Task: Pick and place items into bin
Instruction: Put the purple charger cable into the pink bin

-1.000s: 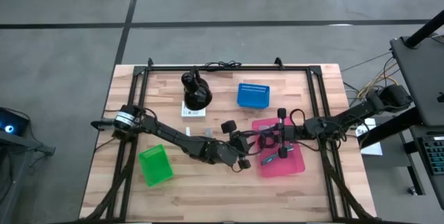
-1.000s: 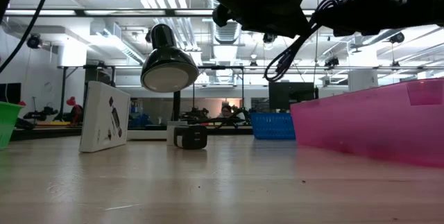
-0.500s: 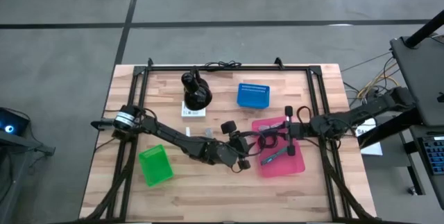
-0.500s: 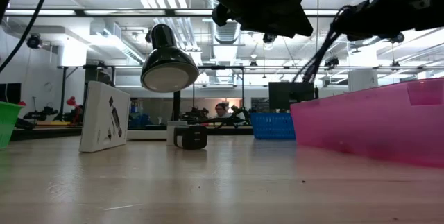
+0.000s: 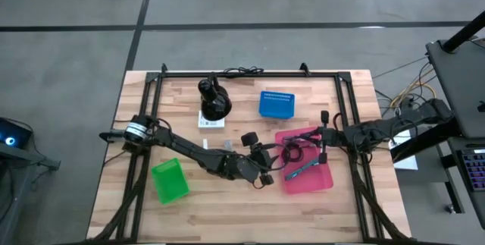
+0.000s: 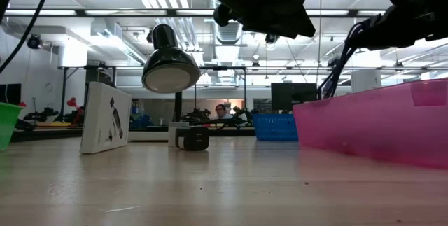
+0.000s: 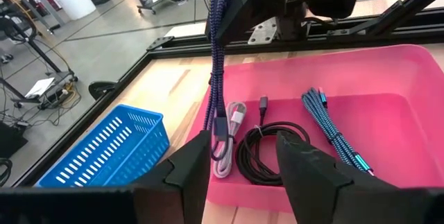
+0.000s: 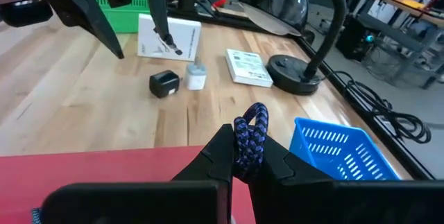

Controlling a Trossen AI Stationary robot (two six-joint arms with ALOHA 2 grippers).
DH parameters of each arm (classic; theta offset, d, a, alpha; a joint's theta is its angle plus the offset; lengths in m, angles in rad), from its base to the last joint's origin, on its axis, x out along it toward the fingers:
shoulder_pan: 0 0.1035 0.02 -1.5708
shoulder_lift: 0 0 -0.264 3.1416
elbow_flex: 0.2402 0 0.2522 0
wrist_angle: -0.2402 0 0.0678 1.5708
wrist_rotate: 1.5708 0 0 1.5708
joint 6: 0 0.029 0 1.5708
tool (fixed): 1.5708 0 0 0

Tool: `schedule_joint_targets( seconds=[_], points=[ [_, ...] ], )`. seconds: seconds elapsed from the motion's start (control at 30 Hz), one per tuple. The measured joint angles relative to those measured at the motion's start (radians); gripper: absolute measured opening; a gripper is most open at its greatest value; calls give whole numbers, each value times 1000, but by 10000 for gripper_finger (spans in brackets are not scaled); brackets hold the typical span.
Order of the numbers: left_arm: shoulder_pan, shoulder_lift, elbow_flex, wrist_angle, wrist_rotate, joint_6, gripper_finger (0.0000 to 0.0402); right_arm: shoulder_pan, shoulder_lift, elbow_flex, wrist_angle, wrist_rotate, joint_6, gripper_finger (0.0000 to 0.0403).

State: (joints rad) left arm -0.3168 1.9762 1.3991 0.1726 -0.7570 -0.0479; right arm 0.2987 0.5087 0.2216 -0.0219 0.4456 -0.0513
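The right claw (image 8: 241, 156) is seen pinched shut on a blue-purple braided cable (image 8: 250, 141), a loop of which bulges up between its fingers; in the left wrist view the same cable (image 7: 218, 57) is seen hanging down from that claw into the pink bin (image 7: 416, 78), its plug end resting on the bin floor. The left claw (image 7: 243, 158) is held partly apart and empty at the left edge of the bin, touching nothing. Inside the bin a coiled black cable (image 7: 267, 156), a white cable (image 7: 234, 123) and a teal braided cable (image 7: 331, 128) are shown lying side by side. From above, the bin (image 5: 324, 180) is placed right of centre on the worktop (image 5: 227, 215), with a blue basket (image 5: 275, 104) behind it. The right wrist view shows a small black charger (image 8: 164, 84) and a white plug (image 8: 197, 78) on the worktop, close together.
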Motion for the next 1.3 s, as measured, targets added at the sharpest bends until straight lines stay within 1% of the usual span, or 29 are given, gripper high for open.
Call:
schedule_joint_targets(
  seconds=[0.17,0.3,0.57,0.93,1.0,1.17,1.3],
  points=[
    [0,0,0,0,0,-1,148,0,-12,-6,-5,2,-1,13],
    [0,0,0,0,0,-1,148,0,-10,-7,-19,1,-31,13],
    [1,0,0,0,1,-1,148,21,-2,-24,-34,-4,-189,13],
    [0,0,-2,0,1,-1,148,132,37,-45,8,8,-369,13],
    [0,0,-2,0,2,-1,148,155,47,-46,15,39,-386,13],
    [0,0,-4,0,2,-1,148,212,88,-47,32,190,-397,13],
    [0,0,-6,0,2,-1,148,251,130,-47,58,205,-430,13]
  ],
)
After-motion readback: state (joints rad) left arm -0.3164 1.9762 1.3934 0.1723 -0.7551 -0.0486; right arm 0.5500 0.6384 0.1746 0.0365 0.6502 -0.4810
